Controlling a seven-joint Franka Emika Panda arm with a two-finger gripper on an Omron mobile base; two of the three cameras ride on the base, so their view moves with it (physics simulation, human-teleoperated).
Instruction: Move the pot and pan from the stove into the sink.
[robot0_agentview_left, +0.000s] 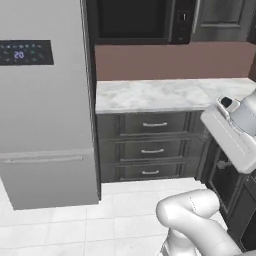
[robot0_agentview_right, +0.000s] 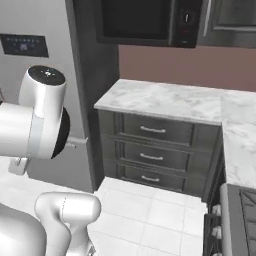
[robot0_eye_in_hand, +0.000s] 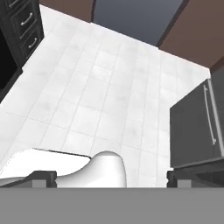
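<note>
1. Left base view: fridge (robot0_agentview_left: 45, 100) fills left, marble counter (robot0_agentview_left: 150, 95) with drawers (robot0_agentview_left: 150, 149) at centre, microwave (robot0_agentview_left: 140, 20) up top. Arm at right edge.
2. Right base view: stove (robot0_agentview_right: 240, 220) corner at lower right, grate edge and knobs just visible; pot, pan and sink can't be located from here.
3. Hand view: gripper (robot0_eye_in_hand: 111, 177) at bottom, jaws spread wide, nothing held, aimed at floor tiles (robot0_eye_in_hand: 96, 96).
4. Step: approach not begun. Next: likely drive right, face the stove, find the pot.

The stove (robot0_agentview_right: 239, 220) is cut by the lower right corner of the right base view; its burners are hidden.
</note>
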